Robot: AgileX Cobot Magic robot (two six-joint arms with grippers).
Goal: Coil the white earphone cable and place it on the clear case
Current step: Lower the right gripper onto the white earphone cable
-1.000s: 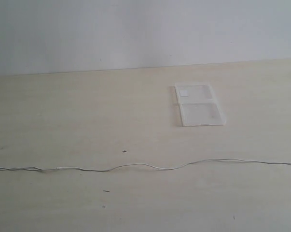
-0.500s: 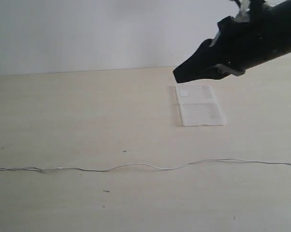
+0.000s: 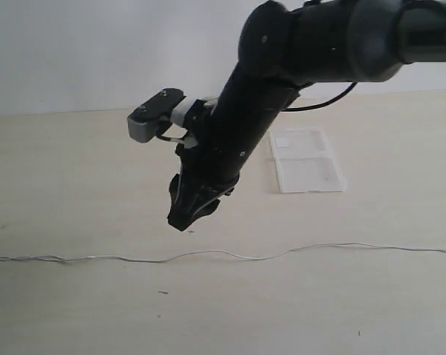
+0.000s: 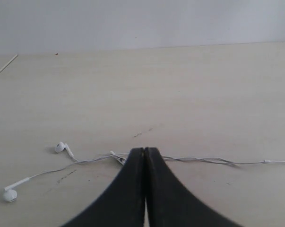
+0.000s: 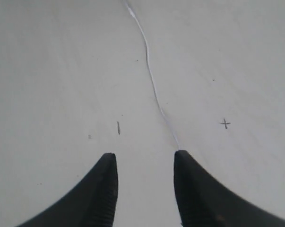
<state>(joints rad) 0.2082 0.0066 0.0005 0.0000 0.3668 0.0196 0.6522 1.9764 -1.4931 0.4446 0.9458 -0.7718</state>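
The white earphone cable (image 3: pixel 230 256) lies stretched in a thin wavy line across the front of the table. The clear case (image 3: pixel 308 163) lies open and flat behind it, to the right. My right gripper (image 3: pixel 181 219) reaches across the middle and points down just above the cable. In the right wrist view the right gripper (image 5: pixel 144 158) is open and empty, with the cable (image 5: pixel 151 80) running up to one fingertip (image 5: pixel 181 158). The left gripper (image 4: pixel 144 151) is shut on nothing, well above the table, with the cable (image 4: pixel 203 160) and two earbuds (image 4: pixel 60 147) just beyond its tips.
A pale wall rises behind the table's far edge (image 3: pixel 97 111). A small cross mark (image 5: pixel 225 124) and a short dark streak (image 3: pixel 163 292) sit on the tabletop near the cable. The left arm is out of the exterior view.
The right arm has swung in from the upper right, down and leftward to just above the cable, and its jaws have opened. The cable and case have not moved.
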